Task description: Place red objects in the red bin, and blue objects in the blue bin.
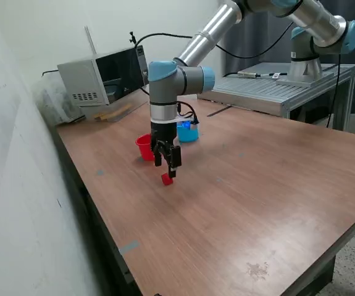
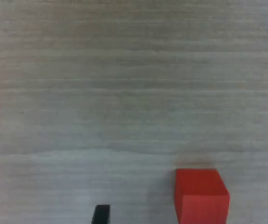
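Observation:
One small red cube lies on the wooden table. My gripper hangs just above it, open and empty. In the wrist view the cube sits between the two dark fingertips, nearer one side, and touches neither. The red bin stands upright just behind the gripper, toward the exterior view's left. The light blue bin stands behind the arm, partly hidden by it. No second red cube shows in either view, but something dark blue shows in the light blue bin.
A grey box-like appliance and some wooden sticks sit at the back left by the wall. A metal platform holding the arm's base borders the table at the back right. The table's front edge runs near the bottom.

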`<action>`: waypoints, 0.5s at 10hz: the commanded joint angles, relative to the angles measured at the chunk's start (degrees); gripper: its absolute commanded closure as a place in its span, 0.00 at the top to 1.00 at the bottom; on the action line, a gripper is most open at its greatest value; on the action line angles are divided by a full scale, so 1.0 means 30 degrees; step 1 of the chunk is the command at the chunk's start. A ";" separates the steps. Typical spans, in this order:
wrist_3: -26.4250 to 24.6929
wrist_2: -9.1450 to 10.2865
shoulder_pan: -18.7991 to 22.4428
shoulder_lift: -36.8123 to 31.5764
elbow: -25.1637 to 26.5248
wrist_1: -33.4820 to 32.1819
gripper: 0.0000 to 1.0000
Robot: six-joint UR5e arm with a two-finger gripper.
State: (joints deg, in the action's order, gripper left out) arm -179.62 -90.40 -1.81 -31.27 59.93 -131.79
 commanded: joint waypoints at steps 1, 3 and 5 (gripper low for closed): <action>-0.0010 0.0044 0.0048 0.0140 0.0033 -0.0160 0.00; -0.0010 0.0044 0.0222 0.0140 0.0091 -0.0160 0.00; -0.0010 0.0073 0.0341 0.0140 0.0208 -0.0160 0.00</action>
State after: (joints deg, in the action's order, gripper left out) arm -179.65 -90.25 -1.04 -30.86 60.31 -132.26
